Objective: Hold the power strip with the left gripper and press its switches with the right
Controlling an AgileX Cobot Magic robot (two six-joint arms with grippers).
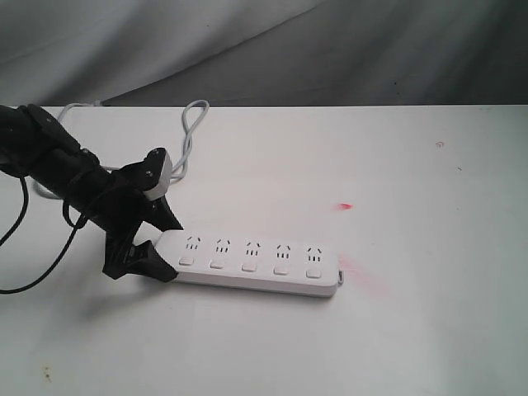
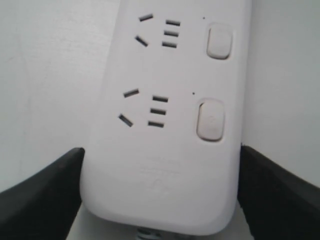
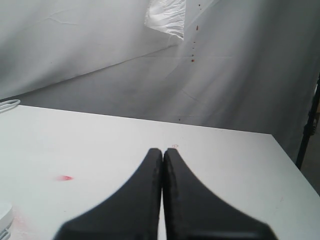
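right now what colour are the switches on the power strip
White, like the power strip; clearest in left wrist view.

The left arm (image 1: 58, 165) comes in from the left side and slopes down toward the right. The left gripper (image 1: 167, 245) has its jaws wide, with one black finger (image 2: 45, 195) on each long side of the power strip (image 1: 256, 264), both touching it. The right gripper (image 3: 162, 152) has its two black fingers pressed together.
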